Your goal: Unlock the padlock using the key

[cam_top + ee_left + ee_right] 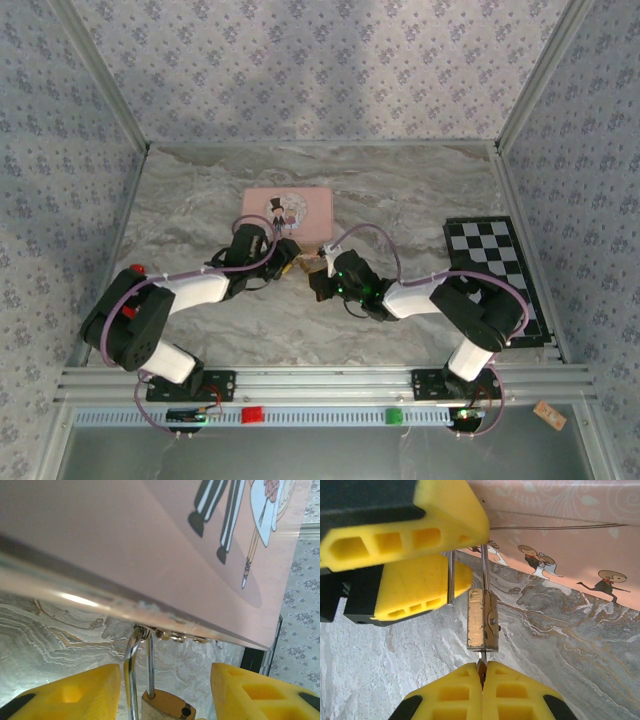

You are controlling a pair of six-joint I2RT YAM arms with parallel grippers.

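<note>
Pink tin (pixel 288 212), top view: laid flat on the marbled worktop (pixel 200 200).
Left end effector (pixel 290 258), top view: held at the tin's near edge, toward its right corner.
Right end effector (pixel 318 272), top view: set just nearer than that corner, close beside the left one.
Checkerboard (pixel 497 262), top view: laid well right of the tin.
Padlock (pixel 165 707), left wrist view: joined to the tin's rim by its shackle (pixel 150 665), which is threaded through the tin's latch (pixel 170 636).
Left fingers (pixel 75 695), left wrist view: spread apart, the brass body between them with a gap on each side; nothing is gripped.
Key (pixel 481 666), right wrist view: seen as a metal sliver at the body's end away from the tin, pinched between the closed right fingers (pixel 520 695).
Shackle legs, right wrist view: one is sunk into the body; the other is seen outside it.
</note>
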